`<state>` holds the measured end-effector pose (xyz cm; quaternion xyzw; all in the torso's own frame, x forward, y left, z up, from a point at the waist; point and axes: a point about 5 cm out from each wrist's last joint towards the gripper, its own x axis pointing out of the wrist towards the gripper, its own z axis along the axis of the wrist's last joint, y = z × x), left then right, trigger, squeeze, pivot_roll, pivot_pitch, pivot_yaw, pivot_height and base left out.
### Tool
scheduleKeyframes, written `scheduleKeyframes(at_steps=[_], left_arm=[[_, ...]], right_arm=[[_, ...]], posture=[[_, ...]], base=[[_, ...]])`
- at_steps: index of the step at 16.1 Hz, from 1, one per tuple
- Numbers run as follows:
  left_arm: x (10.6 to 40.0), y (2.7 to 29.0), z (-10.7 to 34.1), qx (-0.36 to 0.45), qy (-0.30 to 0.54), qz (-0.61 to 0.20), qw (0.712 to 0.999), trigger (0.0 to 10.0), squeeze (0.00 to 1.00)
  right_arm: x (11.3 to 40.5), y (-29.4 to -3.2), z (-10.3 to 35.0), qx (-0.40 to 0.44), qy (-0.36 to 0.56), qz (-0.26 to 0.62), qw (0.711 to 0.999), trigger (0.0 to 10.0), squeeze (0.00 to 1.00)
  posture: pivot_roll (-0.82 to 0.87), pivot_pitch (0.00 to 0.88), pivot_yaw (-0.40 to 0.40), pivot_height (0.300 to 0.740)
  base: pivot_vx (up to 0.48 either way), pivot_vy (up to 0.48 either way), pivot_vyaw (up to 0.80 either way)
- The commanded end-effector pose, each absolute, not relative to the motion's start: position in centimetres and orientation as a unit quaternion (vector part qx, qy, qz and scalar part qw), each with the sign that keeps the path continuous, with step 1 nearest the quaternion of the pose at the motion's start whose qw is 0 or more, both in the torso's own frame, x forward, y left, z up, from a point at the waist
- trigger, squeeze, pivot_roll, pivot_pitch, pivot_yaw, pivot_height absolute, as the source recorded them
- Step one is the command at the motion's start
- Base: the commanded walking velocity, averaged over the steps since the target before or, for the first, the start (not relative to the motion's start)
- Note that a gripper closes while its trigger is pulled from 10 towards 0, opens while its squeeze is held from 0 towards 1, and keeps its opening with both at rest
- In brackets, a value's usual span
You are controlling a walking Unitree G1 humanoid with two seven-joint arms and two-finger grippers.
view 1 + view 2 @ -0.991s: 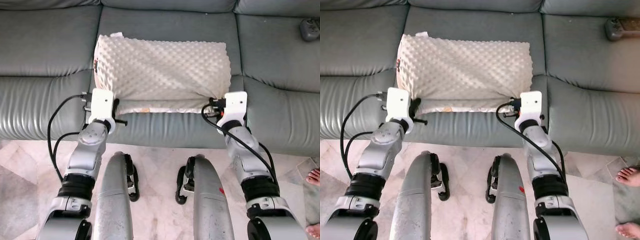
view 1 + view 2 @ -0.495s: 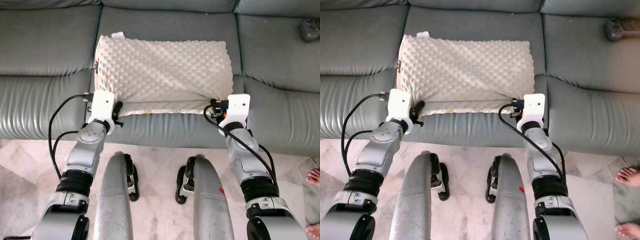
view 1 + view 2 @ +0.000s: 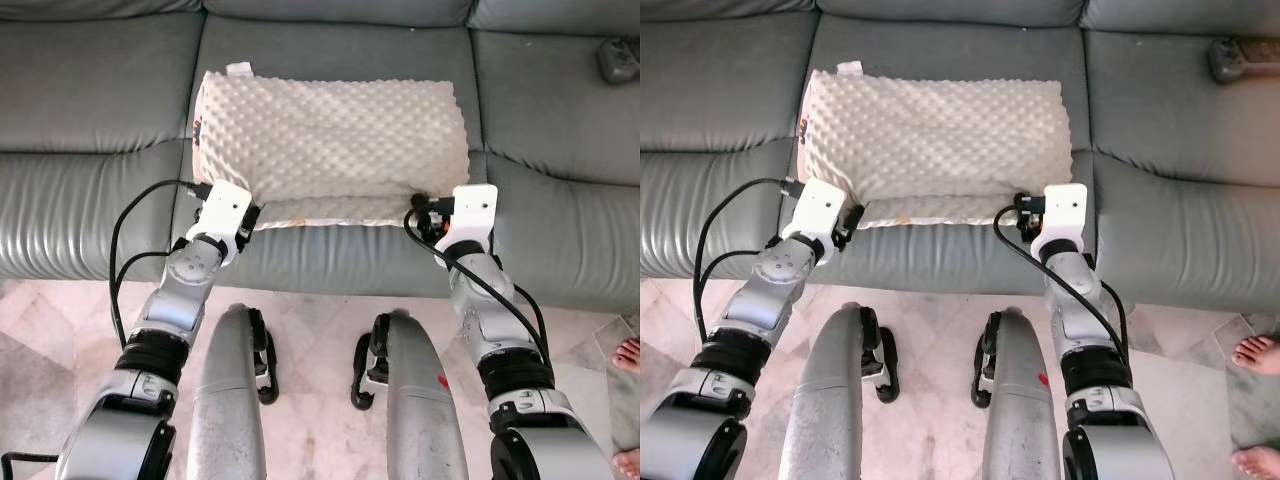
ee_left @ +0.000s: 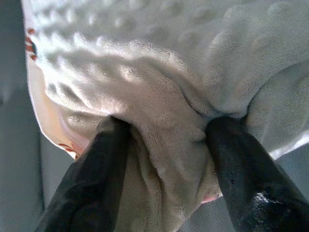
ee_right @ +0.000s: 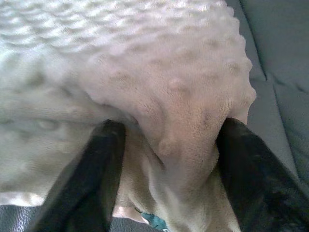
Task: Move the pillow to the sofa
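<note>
while the cream, bumpy pillow (image 3: 330, 135) lies on the grey sofa (image 3: 90, 100), left gripper (image 4: 164, 140) and right gripper (image 5: 169, 145) each pinch a near corner; a dark controller (image 3: 620, 58) sits far right.

You see a cream, rectangular pillow (image 3: 330, 140) of soft, bumpy plush cloth lying on the grey sofa (image 3: 90, 215) of smooth, faintly glossy leather; below the sofa, the marble floor (image 3: 310, 330) looks polished.

A grey leather sofa (image 3: 90, 190) spans the view, its seat cushions split by seams. Below it lies pale marbled floor (image 3: 310, 400). Daylight falls evenly.
</note>
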<state>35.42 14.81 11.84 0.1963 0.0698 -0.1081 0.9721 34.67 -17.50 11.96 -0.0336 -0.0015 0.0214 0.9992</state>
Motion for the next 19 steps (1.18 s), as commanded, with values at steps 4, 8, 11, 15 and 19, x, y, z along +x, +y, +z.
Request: scheduleKeyframes(at_steps=[4,8,11,15,19], left_arm=[[34.5,15.8,9.6,0.223,0.078,-0.091,0.967,10.0,1.00],[34.5,16.3,10.0,0.237,0.052,-0.069,0.968,10.0,1.00],[32.7,16.7,10.1,0.221,0.001,-0.032,0.975,10.0,1.00],[29.7,18.6,8.8,0.151,0.002,0.028,0.988,10.0,1.00],[25.6,18.6,7.7,0.119,0.002,0.041,0.992,10.0,1.00]], right_arm=[[33.5,-17.6,10.4,-0.022,0.005,0.010,1.000,10.0,1.00],[32.5,-16.9,9.5,-0.015,0.008,0.012,1.000,10.0,1.00],[30.9,-16.7,8.3,-0.018,0.013,0.010,1.000,10.0,1.00],[27.8,-17.0,7.4,-0.017,0.006,0.036,0.999,10.0,1.00],[24.8,-16.9,6.3,-0.005,0.035,0.068,0.997,10.0,0.00]], posture=[[-0.01,0.256,0.014,0.641],[-0.03,0.167,0.021,0.641],[-0.03,0.122,0.032,0.641],[0.00,0.084,0.012,0.641],[0.02,0.060,-0.025,0.641]], base=[[0.000,0.000,0.00],[0.000,0.000,0.00],[0.000,0.000,0.00],[0.000,0.000,0.00],[0.000,0.000,0.00]])
